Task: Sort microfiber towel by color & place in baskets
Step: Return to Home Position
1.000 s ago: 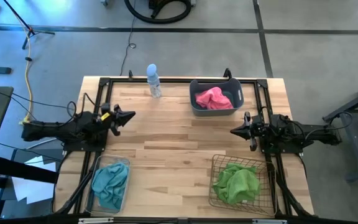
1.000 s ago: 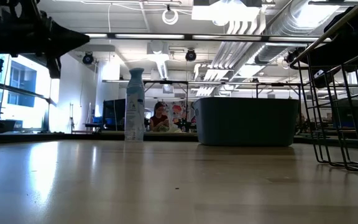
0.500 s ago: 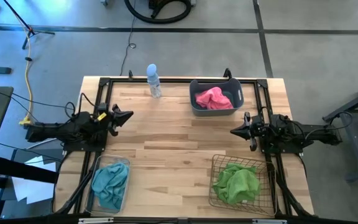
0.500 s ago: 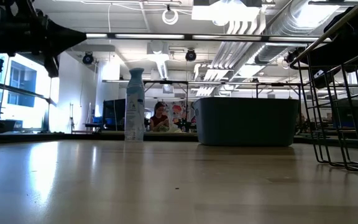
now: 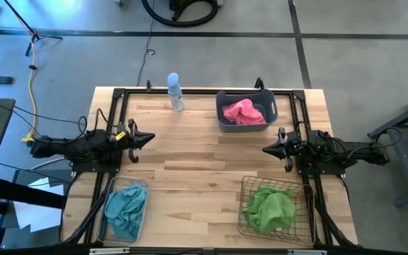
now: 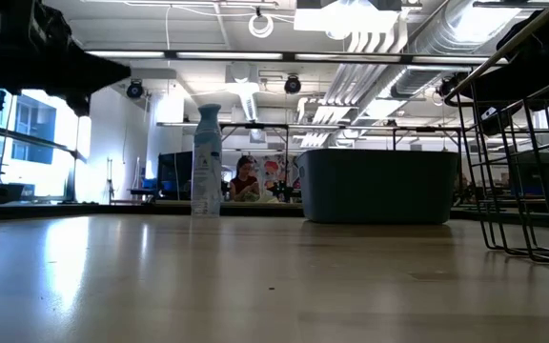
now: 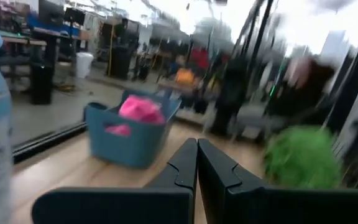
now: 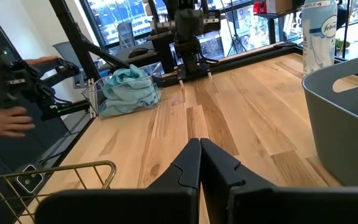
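Each cloth lies in a container. The pink towel (image 5: 243,111) sits in the grey-blue tub (image 5: 222,122) by the far edge. The teal towel (image 5: 125,209) fills the clear bin (image 5: 106,225) at the near left, and the green towel (image 5: 269,207) lies in the wire basket (image 5: 245,185) at the near right. My left gripper (image 5: 147,139) hovers over the table's left side, shut and holding nothing (image 7: 197,149). My right gripper (image 5: 266,149) hovers on the right side between tub and wire basket, shut and holding nothing (image 8: 199,146).
A clear bottle with a blue top (image 5: 175,91) stands near the far edge, left of the tub. Bare wood lies between the two grippers in the table's middle (image 5: 204,163). A person's hand (image 8: 5,118) shows beyond the table's near edge.
My left gripper has swung a little toward the table's near edge, staying shut. The towels and containers have kept their places.
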`<action>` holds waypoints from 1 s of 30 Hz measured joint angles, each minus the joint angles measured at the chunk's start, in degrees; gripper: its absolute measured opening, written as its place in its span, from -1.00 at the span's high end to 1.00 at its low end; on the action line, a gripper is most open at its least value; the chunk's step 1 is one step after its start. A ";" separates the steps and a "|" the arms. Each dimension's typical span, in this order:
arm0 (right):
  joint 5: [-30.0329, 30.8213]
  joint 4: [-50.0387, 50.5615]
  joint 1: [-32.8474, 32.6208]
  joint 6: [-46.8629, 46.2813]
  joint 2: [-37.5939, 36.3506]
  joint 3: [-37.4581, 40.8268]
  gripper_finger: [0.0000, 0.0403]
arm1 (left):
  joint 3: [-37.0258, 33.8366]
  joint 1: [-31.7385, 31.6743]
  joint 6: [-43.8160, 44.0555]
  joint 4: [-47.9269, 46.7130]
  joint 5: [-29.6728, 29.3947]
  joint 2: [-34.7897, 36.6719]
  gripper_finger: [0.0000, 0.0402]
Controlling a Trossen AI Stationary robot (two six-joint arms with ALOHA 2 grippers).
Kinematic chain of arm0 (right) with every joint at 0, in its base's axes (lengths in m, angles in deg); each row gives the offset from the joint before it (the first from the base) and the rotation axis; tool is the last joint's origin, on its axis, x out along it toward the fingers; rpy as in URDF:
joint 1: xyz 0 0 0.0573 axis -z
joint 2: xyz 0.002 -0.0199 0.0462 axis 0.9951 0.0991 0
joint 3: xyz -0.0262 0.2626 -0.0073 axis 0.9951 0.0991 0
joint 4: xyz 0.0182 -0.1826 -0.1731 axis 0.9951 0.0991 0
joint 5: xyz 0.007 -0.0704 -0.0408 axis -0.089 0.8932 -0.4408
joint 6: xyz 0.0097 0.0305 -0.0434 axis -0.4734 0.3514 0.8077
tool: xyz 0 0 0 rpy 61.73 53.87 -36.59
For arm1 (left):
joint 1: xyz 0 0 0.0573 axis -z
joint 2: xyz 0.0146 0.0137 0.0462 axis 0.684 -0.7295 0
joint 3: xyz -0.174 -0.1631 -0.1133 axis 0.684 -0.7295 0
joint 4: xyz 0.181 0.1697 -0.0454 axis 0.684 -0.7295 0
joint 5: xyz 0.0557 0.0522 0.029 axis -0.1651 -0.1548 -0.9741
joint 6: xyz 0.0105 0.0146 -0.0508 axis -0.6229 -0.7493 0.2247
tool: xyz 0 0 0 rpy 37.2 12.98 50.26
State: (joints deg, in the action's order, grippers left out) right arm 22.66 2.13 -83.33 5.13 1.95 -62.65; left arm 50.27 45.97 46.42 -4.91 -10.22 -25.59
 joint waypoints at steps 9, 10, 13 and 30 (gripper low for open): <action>0.00 0.00 0.00 0.00 0.00 0.00 1.00 | 0.00 -0.86 -9.02 -3.31 0.47 0.00 1.00; 0.00 0.00 0.01 0.00 0.00 0.00 1.00 | 0.00 -0.97 -8.22 -3.25 0.50 -0.01 1.00; 0.00 -0.02 -0.01 0.00 0.00 0.00 1.00 | 0.00 -0.96 -7.89 -3.27 0.49 -0.02 1.00; 0.00 0.00 0.01 0.00 0.00 0.00 1.00 | 0.00 -0.96 -4.96 -3.25 0.48 -0.02 1.00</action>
State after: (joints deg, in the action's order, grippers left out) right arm 22.66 2.13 -83.32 5.13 1.95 -62.65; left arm 50.27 45.00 41.46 -8.16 -9.74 -25.61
